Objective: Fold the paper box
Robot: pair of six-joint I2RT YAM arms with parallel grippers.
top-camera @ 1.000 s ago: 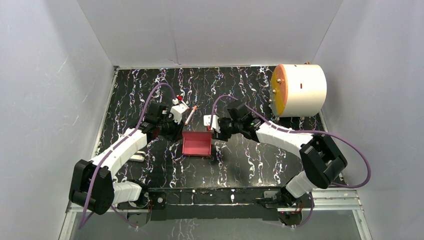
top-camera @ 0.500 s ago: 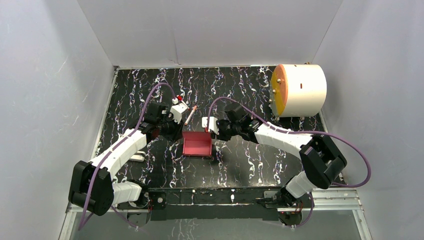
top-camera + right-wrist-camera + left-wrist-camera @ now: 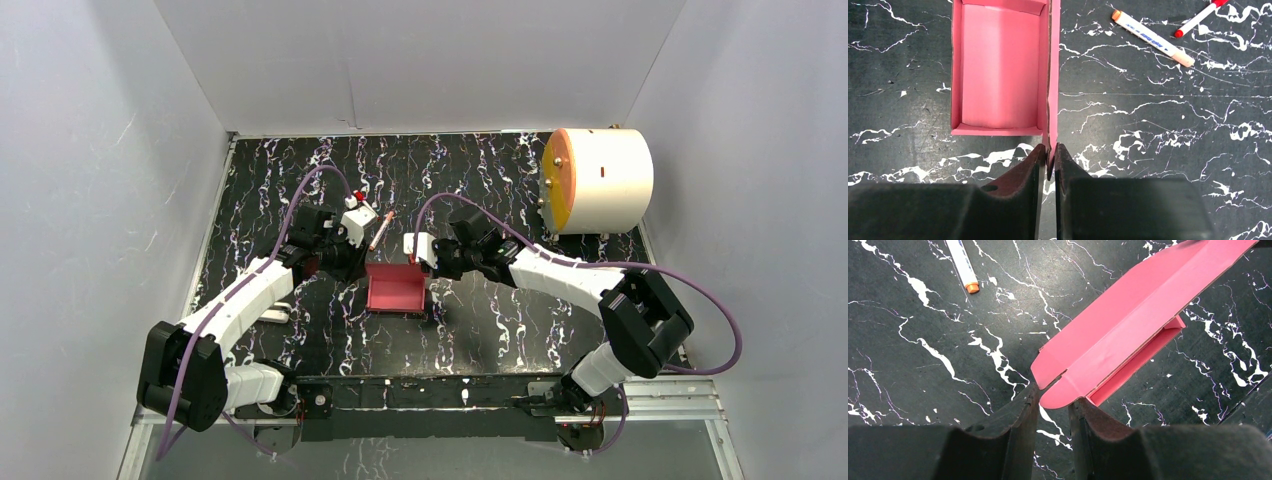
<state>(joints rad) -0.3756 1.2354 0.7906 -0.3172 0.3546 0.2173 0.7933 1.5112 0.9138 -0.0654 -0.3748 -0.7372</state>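
The paper box (image 3: 397,288) is red-pink card, an open shallow tray with a long lid flap along its far side, lying on the black marbled table. In the right wrist view the tray (image 3: 998,65) opens toward the camera and the lid flap stands edge-on at its right. My right gripper (image 3: 1049,152) is shut on the near end of that flap. In the left wrist view the lid (image 3: 1128,325) runs up to the right. My left gripper (image 3: 1054,397) is mostly shut, with the lid's rounded end flap at the mouth of its jaws. In the top view the left gripper (image 3: 347,263) and the right gripper (image 3: 427,264) flank the box.
A big white cylinder with an orange face (image 3: 597,180) stands at the back right. A white marker with an orange cap (image 3: 1152,38) and a red-capped pen (image 3: 1200,16) lie beyond the box. The marker also shows in the left wrist view (image 3: 963,265). White walls enclose the table.
My right gripper has closed on the flap. The left arm has barely moved.
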